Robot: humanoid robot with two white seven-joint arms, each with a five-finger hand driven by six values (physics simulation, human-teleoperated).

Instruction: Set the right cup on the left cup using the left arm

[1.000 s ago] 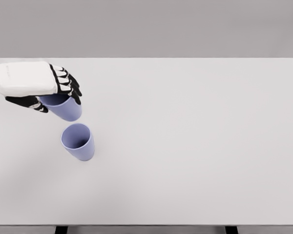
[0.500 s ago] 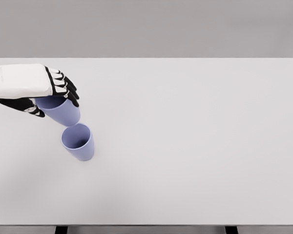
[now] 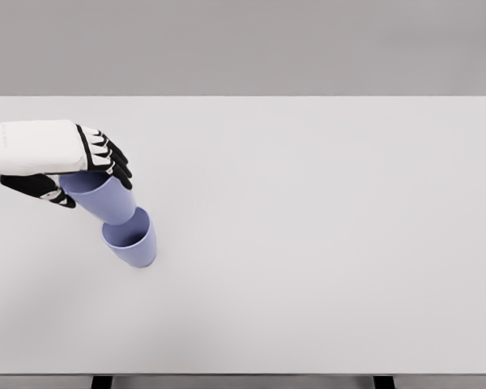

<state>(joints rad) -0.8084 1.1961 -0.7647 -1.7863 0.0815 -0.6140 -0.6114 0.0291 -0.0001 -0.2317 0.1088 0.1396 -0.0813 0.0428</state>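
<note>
The white bench [image 3: 324, 243] lies bare from its middle out to the 3 o'clock edge; both cups sit near the 9 o'clock edge. The left hand [image 3: 61, 158] has its fingers [image 3: 113, 158] clamped on the held cup [image 3: 101, 197], pale purple and tilted, its base overlapping the rim of the standing cup [image 3: 131, 239] at its 5 o'clock.
</note>
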